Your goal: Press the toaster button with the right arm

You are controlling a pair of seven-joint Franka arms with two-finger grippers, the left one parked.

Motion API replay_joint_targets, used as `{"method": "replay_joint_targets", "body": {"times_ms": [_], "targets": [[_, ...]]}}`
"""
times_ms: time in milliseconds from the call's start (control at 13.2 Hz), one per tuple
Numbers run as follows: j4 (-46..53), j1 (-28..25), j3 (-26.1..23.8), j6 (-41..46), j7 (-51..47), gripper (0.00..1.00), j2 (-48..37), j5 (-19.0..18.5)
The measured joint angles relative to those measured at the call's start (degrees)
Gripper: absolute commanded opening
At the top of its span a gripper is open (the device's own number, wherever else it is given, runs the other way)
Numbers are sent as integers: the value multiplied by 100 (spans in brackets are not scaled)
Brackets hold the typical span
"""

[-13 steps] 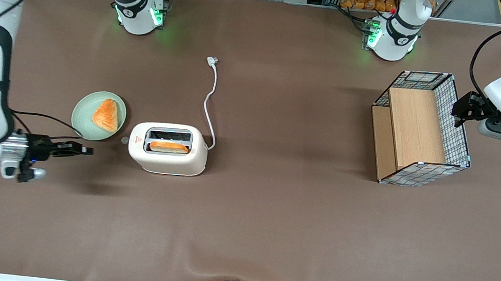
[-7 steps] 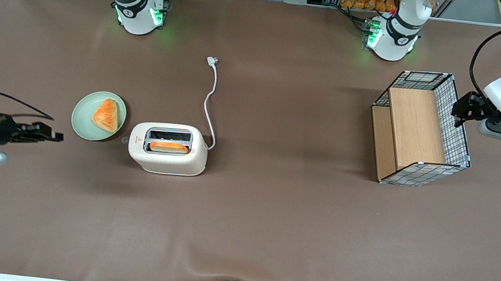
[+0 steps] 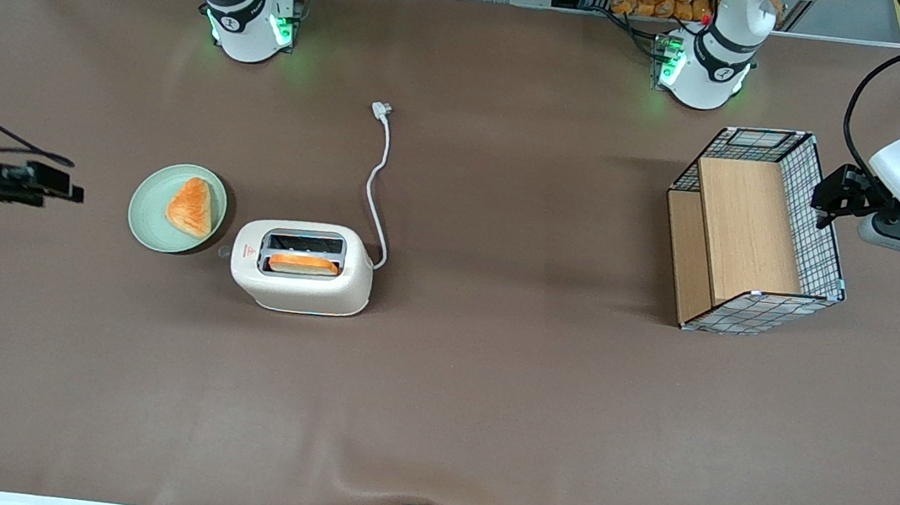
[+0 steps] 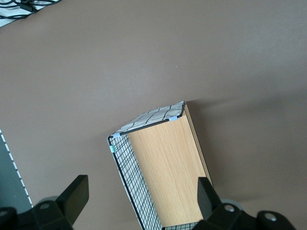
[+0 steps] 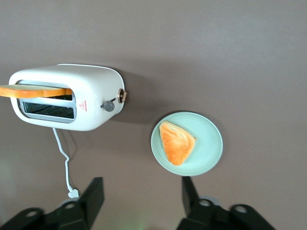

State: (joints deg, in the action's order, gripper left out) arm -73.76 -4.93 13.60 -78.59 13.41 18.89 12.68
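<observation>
The cream-white toaster [image 3: 302, 268] [image 5: 67, 98] stands on the brown table with an orange slice of toast [image 3: 303, 265] in the slot nearer the front camera. Its small grey toaster button [image 5: 108, 106] [image 3: 224, 252] sticks out of the narrow end that faces the plate. The right arm's gripper [image 3: 61, 188] [image 5: 141, 186] hovers well away from the toaster toward the working arm's end of the table, past the plate. It is open with nothing between its fingers [image 5: 94, 190].
A pale green plate [image 3: 148, 225] [image 5: 208, 148] with an orange pastry [image 3: 191, 206] [image 5: 176, 142] lies between gripper and toaster. The toaster's white cord [image 3: 375, 185] runs toward the arm bases. A wire-and-wood basket [image 3: 757, 232] [image 4: 163, 163] stands toward the parked arm's end.
The right gripper has drawn back from the toaster toward the working arm's end of the table and farther from the front camera. Toaster, toast and plate have not moved.
</observation>
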Motion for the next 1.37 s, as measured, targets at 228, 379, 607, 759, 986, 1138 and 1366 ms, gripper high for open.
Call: {"method": "replay_joint_targets", "body": {"times_ms": [228, 379, 607, 759, 986, 1138, 1366], "targets": [[-7, -58, -1, 27, -329, 100, -235, -546], [-21, -192, -10, 33, -546, 100, -408, -805], [-432, -233, 3, -324, -630, 100, -791, -879], [-1046, -230, 23, -768, -630, 100, -1176, -951], [-1677, -230, 25, -922, -629, 100, -1664, -975], [-1841, -231, 20, -821, -630, 100, -1908, -1015], [-1875, -232, -1, -700, -630, 100, -2128, -1134]]}}
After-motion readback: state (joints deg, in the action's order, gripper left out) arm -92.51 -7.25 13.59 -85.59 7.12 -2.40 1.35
